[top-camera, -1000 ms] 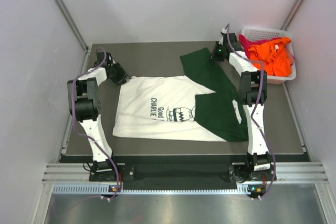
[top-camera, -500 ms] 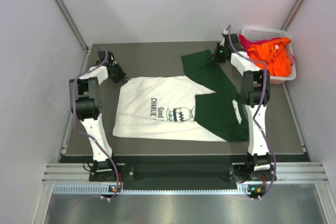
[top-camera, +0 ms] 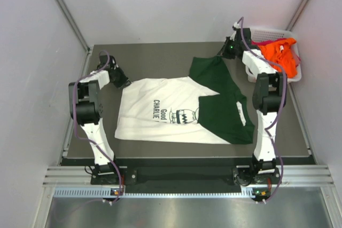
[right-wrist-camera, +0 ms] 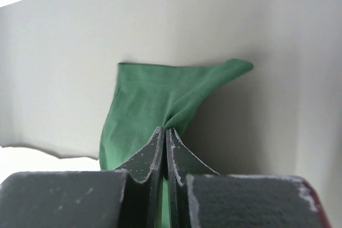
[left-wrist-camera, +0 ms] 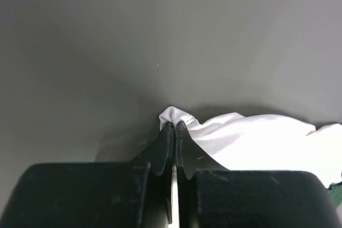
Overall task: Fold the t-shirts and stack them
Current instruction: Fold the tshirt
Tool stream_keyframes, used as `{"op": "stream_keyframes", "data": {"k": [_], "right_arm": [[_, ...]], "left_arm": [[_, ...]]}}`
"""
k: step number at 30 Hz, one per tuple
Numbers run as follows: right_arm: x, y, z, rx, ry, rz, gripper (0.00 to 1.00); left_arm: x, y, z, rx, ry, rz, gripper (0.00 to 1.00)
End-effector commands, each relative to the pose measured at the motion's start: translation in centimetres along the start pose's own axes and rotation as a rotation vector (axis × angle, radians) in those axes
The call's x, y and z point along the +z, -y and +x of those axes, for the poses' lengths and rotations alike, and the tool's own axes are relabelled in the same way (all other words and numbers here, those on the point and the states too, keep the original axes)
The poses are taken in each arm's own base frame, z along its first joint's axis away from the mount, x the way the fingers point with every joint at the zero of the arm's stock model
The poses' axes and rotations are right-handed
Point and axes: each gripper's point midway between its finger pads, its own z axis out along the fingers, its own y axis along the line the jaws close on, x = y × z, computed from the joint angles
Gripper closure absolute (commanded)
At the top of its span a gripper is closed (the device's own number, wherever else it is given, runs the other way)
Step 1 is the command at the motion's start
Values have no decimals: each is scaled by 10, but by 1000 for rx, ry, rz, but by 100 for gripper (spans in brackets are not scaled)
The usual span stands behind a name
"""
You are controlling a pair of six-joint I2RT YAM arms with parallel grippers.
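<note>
Since a second ago: right gripper (right-wrist-camera: 165, 131) lifted the green sleeve (right-wrist-camera: 160, 94) up; left gripper (left-wrist-camera: 174, 126) closed. Both now pinch the shirt (top-camera: 176, 108), spread on the table (top-camera: 149, 57). Cloth is light and limp, so grip corners and hems.

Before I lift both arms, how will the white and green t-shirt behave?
Probably floppy: the t-shirt puckers where the left gripper pinches its white corner. Likely to sag between grips; green cloth hangs limp from the right gripper.

Grey table (top-camera: 155, 60) with t-shirt (top-camera: 171, 111), basket (top-camera: 270, 29)
</note>
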Motion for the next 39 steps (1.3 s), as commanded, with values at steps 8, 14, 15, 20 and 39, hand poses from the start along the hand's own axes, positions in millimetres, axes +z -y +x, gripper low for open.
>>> {"op": "stream_keyframes", "data": {"k": [8, 14, 15, 20, 39], "right_arm": [[-54, -20, -38, -35, 117, -58, 100], [-68, -26, -42, -43, 131, -67, 100], [-69, -27, -42, -43, 130, -69, 100], [-76, -31, -48, -46, 144, -74, 100], [-88, -34, -44, -44, 131, -92, 100]], "left_arm": [[-28, 18, -16, 49, 83, 64, 100], [-38, 23, -27, 52, 124, 60, 100], [-39, 23, -29, 51, 131, 57, 100], [-51, 27, -43, 47, 186, 34, 100], [-58, 24, -50, 30, 217, -7, 100]]}}
